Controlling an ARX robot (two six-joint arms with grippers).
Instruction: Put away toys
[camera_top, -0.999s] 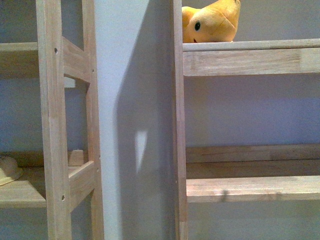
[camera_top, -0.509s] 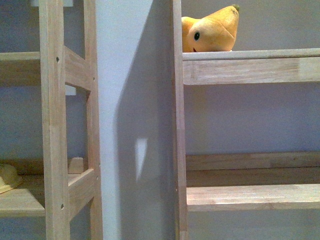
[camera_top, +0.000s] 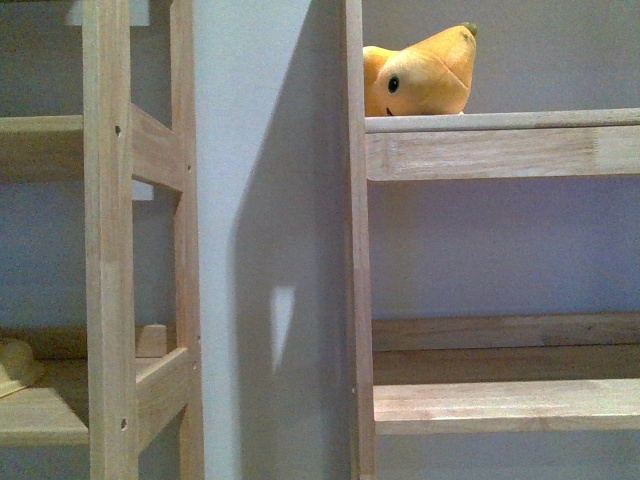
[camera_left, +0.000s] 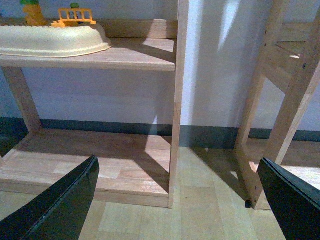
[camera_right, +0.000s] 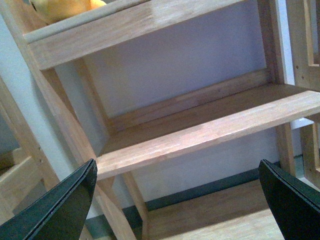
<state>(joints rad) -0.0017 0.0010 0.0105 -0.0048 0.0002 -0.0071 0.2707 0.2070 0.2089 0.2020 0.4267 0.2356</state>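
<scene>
Plainly empty, wide-open left gripper (camera_left: 177, 200)

Plush toy's (camera_top: 420, 75) underside behind shelf lip (camera_top: 500, 121)

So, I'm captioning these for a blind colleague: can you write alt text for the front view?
A yellow-orange plush animal with a black bead eye lies on the upper shelf of a wooden rack at right. The shelf below it is bare; a second rack stands at left against a pale wall.
</scene>
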